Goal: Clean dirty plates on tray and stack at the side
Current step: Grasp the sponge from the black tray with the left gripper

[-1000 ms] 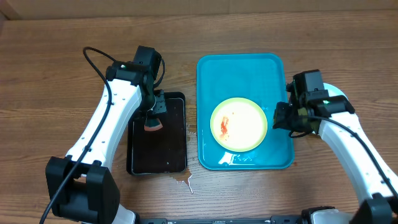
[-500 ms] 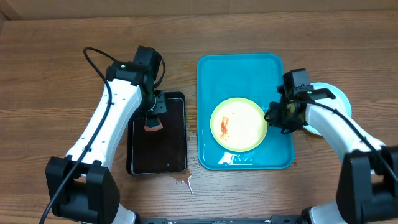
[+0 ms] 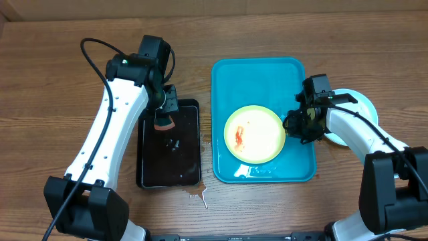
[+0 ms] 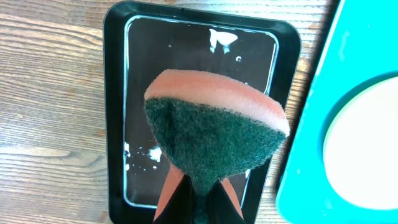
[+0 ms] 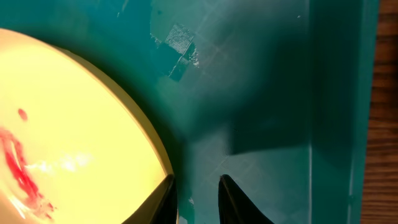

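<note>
Presently, with the sponge [image 4: 214,130] clamped in the closed left gripper [image 4: 199,193] over the black tray [image 3: 190,167], the smeared plate [image 3: 255,134] on the turquoise tray [image 3: 257,70] is met at its rim by the right gripper [image 5: 196,199], jaws narrowly apart, grip not discernible; steadying, then scrubbing, is required next.

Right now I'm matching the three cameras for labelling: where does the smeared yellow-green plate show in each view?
Overhead: the plate lies right of centre, on the lower half of the turquoise tray.
Left wrist: only part of the plate shows, at the right edge.
Right wrist: the plate fills the left side, with its red smear at lower left.
Shared landmark: the turquoise tray under it, also visible in the left wrist and right wrist views.
</note>
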Tool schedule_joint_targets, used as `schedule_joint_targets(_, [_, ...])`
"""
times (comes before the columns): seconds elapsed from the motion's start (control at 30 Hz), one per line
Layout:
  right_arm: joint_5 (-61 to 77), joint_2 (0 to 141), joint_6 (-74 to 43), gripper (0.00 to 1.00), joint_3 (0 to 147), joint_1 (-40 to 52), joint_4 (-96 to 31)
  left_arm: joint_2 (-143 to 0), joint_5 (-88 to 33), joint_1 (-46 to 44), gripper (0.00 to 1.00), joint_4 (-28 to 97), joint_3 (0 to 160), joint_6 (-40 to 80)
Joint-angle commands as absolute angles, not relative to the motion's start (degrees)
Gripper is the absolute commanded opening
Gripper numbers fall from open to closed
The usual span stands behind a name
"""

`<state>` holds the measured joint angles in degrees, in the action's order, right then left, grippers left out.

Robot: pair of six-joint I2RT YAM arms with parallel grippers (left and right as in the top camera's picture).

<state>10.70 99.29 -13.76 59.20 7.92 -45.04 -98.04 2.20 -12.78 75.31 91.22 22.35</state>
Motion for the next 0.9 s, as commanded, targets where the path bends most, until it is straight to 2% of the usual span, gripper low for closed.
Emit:
schedule_joint_targets(0.0, [11.31,100.9,-11.94,0.24,59.29,8.1,-45.43,-96.95,1.93,-12.82,0.04,75.72,92.75,21.32])
schedule_joint_targets(0.37, [14.94,95.2,-11.7,0.27,59.75,8.73,-47.11,-96.95,1.85,-12.86,0.04,75.81,92.75,21.23])
schedule_joint_targets(0.77, [11.88,95.31,-11.99,0.3,51.2,11.9,-35.73,-96.95,1.45,-13.52,0.04,76.05,92.75,21.17])
schedule_joint_targets(0.87, [10.13,95.31,-13.78,0.14,50.48,11.88,-34.98,-96.99,1.06,-14.87,0.04,75.2,92.75,21.19])
